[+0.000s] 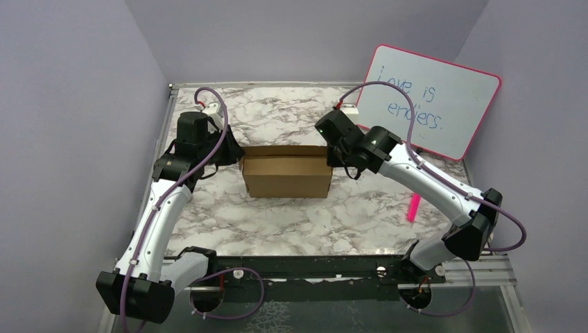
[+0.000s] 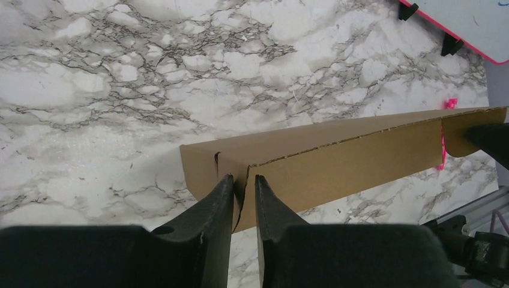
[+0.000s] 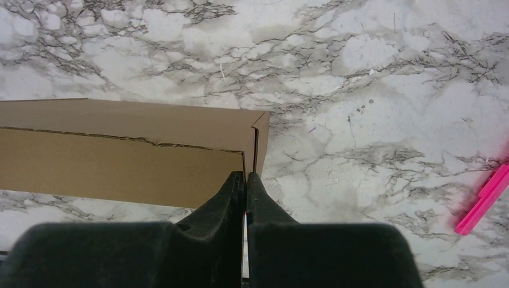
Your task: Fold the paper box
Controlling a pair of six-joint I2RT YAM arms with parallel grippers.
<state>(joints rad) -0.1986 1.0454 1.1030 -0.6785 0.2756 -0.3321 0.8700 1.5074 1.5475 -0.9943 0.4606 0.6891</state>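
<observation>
The paper box (image 1: 286, 173) is plain brown cardboard held in the air as a shallow rectangular box above mid-table, its long walls upright. My left gripper (image 1: 236, 158) is at the box's left end. In the left wrist view its jaws (image 2: 243, 179) straddle the end wall of the box (image 2: 336, 162) at the corner, part open around the cardboard edge. At the right end is my right gripper (image 1: 334, 158). The right wrist view shows its fingers (image 3: 245, 175) pressed almost together on the thin end wall of the box (image 3: 120, 162).
A pink-rimmed whiteboard (image 1: 430, 100) with blue writing leans at the back right; its edge (image 2: 468, 24) shows in the left wrist view. A pink marker (image 1: 413, 207) lies on the marble right of the box, also visible as a pink marker (image 3: 483, 199). Grey walls enclose the table.
</observation>
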